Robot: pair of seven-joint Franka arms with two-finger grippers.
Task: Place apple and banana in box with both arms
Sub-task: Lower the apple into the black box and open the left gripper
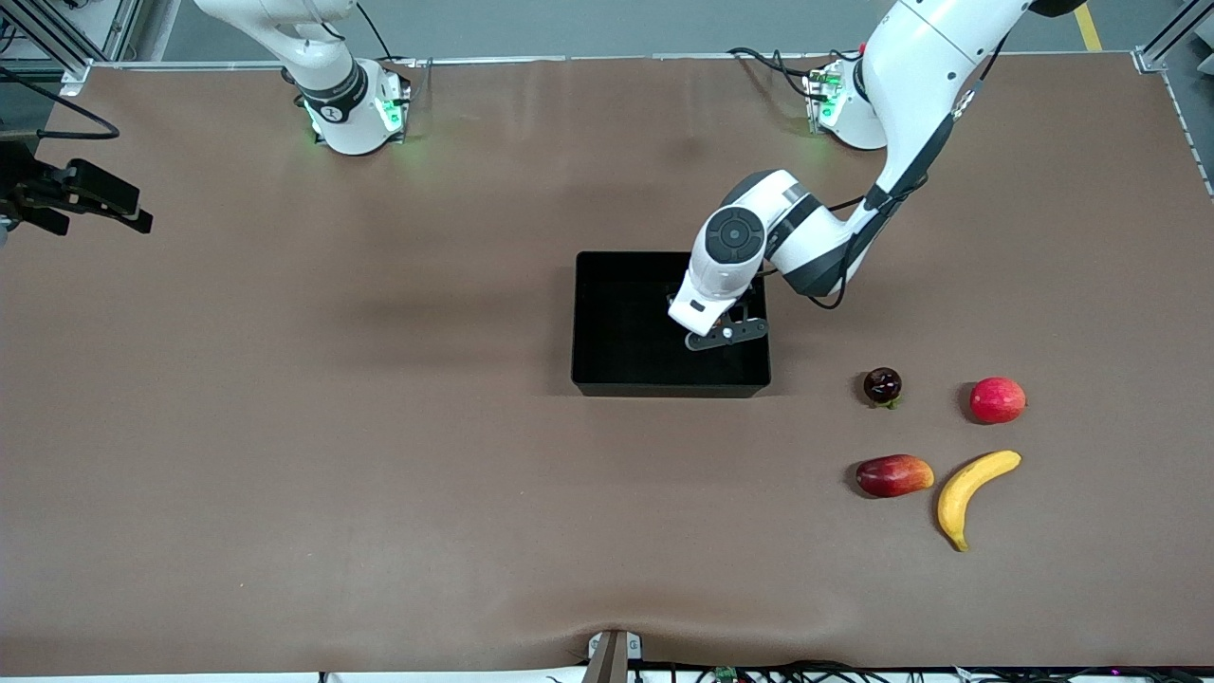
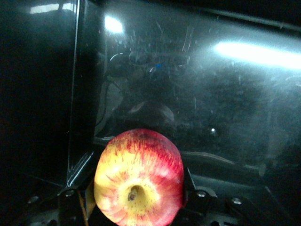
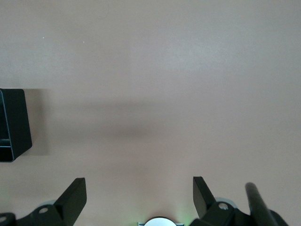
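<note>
My left gripper (image 1: 726, 332) is down inside the black box (image 1: 590, 323), at the box's end toward the left arm. It is shut on the red and yellow streaked apple (image 2: 138, 179). In the left wrist view the gripper (image 2: 138, 205) holds the apple stem dimple up, close above the glossy box floor (image 2: 221, 103). The apple is hidden under the wrist in the front view. The banana (image 1: 972, 493) lies on the table, nearer the front camera than the box and toward the left arm's end. My right gripper (image 1: 90, 197) waits open and empty at the right arm's end of the table (image 3: 138, 188).
A pinkish-red round fruit (image 1: 998, 399), a dark round fruit (image 1: 882, 385) and an elongated red-yellow fruit (image 1: 893, 475) lie near the banana. A corner of the box (image 3: 14, 125) shows in the right wrist view. The brown table (image 1: 332, 427) stretches wide around the box.
</note>
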